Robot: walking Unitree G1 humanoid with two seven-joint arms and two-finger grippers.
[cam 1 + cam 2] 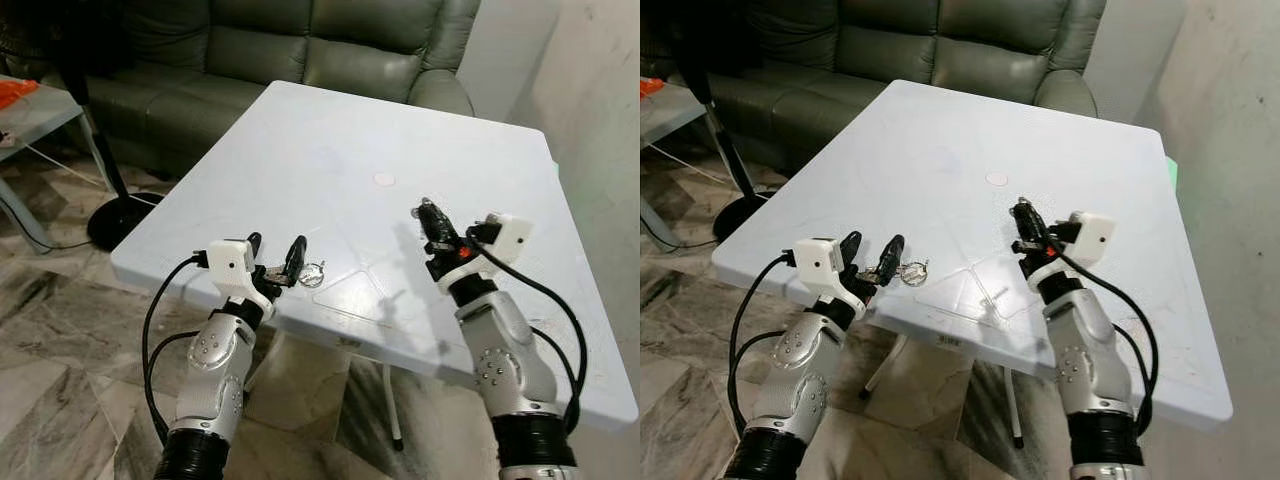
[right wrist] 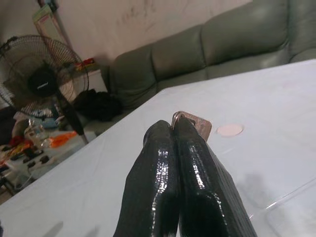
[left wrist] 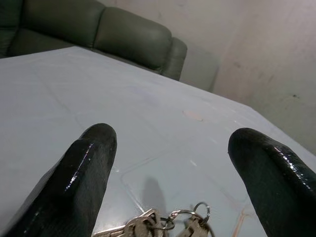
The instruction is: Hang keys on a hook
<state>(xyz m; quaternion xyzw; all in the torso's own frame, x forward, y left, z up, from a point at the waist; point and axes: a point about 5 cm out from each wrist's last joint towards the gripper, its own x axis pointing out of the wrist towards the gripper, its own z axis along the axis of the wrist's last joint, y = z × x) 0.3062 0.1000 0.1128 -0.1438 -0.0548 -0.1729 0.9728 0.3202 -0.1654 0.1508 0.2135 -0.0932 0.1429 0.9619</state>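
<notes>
Left claw [image 1: 277,258] spread, silver keys on ring [image 3: 163,224] between fingers on white plastic tabletop [image 1: 330,150], ungrasped. Right claw [image 2: 180,148] pinching small metal piece [image 2: 195,122]. You've hanging left.

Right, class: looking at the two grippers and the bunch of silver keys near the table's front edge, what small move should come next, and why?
Probably the left gripper should ease down and close on the bunch of silver keys on a ring. Its fingers are open and straddle the keys, which lie on the white plastic table. The right gripper is shut on a small metal piece, hovering above the table.
</notes>
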